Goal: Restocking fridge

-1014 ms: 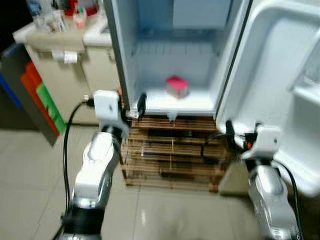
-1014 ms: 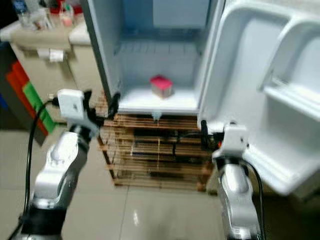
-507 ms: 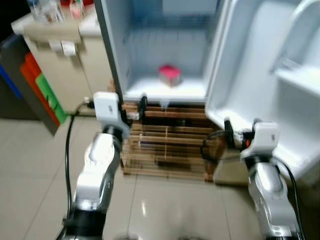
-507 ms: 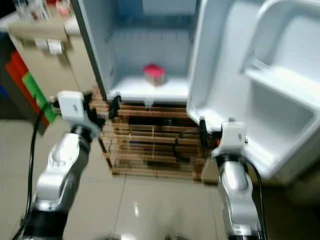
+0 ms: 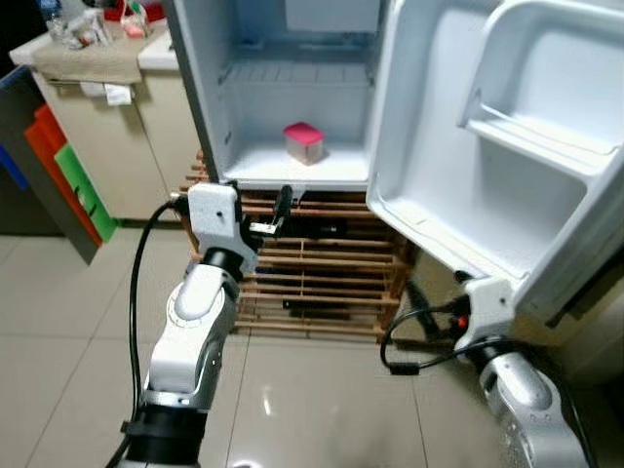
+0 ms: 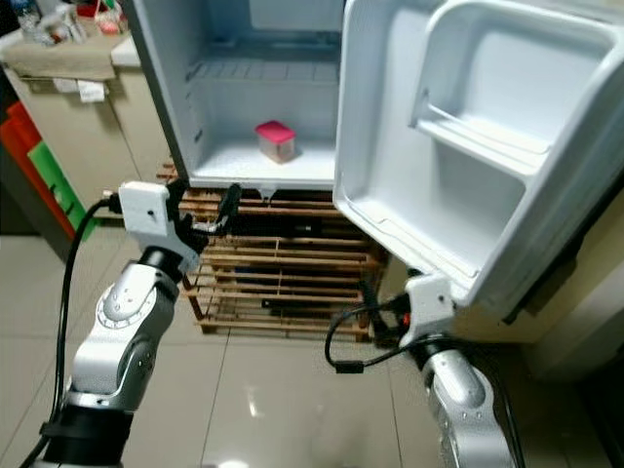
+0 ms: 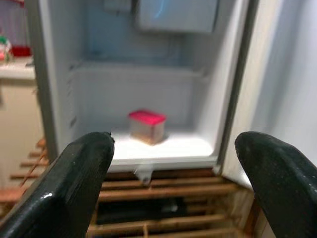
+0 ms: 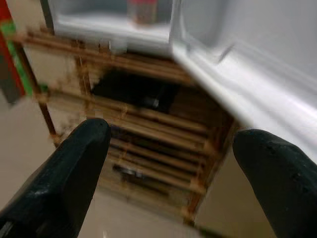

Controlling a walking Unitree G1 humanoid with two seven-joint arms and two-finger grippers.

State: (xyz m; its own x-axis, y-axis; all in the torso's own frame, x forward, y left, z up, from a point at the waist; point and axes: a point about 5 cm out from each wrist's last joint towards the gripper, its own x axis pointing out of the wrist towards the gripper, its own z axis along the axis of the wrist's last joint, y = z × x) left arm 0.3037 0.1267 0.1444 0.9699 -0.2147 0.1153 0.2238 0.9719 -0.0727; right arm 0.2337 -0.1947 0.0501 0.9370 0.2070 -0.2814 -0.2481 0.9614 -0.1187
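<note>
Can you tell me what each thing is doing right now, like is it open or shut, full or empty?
Fridge door: swung wide open.
Door shelves: nothing seen in them.
Fridge compartment: holds just one container.
Pink-lidded container: upright, lid on.
Left hand: open, empty, aimed at the fridge.
Right hand: open, empty, low under the door.
Wooden rack: standing under the fridge.
</note>
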